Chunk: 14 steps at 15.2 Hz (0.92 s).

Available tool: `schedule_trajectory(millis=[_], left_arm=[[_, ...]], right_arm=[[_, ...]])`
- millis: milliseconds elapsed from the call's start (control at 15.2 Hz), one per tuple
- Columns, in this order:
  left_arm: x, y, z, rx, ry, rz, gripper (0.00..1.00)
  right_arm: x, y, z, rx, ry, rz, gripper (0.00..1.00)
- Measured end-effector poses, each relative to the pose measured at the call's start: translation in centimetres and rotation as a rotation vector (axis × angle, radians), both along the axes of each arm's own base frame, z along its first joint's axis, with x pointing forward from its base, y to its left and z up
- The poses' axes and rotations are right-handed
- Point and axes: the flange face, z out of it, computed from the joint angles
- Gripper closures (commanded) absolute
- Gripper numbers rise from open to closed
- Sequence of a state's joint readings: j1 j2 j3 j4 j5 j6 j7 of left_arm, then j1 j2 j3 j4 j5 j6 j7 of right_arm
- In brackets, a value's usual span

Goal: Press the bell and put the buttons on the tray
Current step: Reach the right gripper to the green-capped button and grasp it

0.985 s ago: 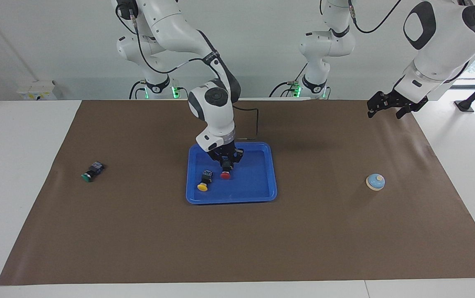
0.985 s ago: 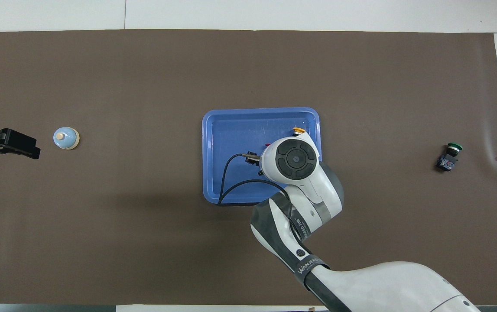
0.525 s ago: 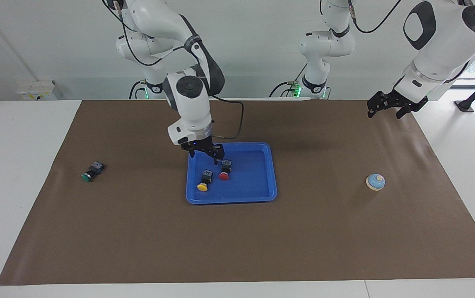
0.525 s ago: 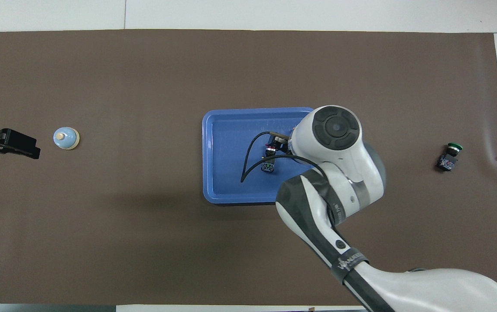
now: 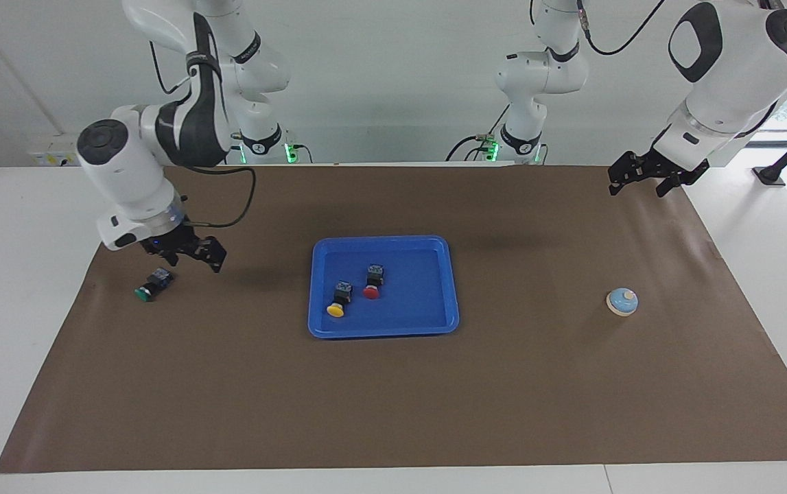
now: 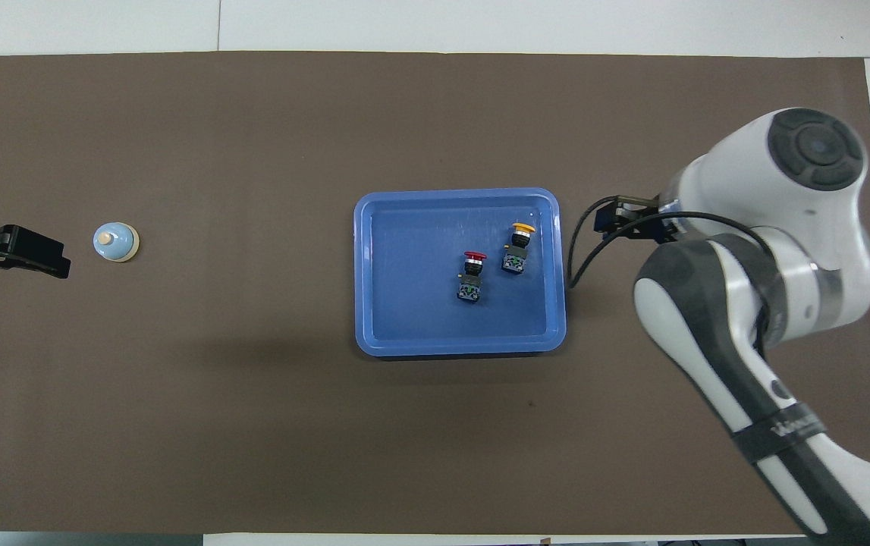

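1. Tray point(image 6: 374, 303) mid-desk, on the brown mat point(image 6: 252, 425).
2. Red button point(image 6: 472, 274) and yellow button point(image 6: 517, 244) lie in tray, apart.
3. Bell point(image 6: 115, 242) toward left arm's end.
4. Left claw point(image 6: 51, 262) high above table, not touching bell.

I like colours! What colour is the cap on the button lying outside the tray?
Green cap, clearest in the facing view.
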<state>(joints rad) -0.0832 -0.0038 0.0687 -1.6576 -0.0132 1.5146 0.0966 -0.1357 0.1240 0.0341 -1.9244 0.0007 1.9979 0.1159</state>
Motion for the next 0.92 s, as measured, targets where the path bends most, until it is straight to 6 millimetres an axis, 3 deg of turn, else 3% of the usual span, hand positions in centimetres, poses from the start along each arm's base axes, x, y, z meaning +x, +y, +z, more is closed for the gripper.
schedule_trajectory(millis=[131,394,657,919], left_arm=[[0.0,0.0,0.0,0.0,0.0,0.0,0.0],[0.0,0.0,0.0,0.0,0.0,0.0,0.0],[0.0,0.0,0.0,0.0,0.0,0.0,0.0],[0.0,0.0,0.0,0.0,0.0,0.0,0.0]], right_arm=[[-0.8,-3.1,-1.7,-0.003,-0.018,-0.039,0.0],[-3.2,-7.3,-5.0,-0.018,-0.072,-0.115,0.0],[-4.9,-9.4,-6.9,-0.03,-0.12,-0.159,0.0],[-6.2,-9.6,-9.2,-0.035,-0.144,-0.17,0.0]])
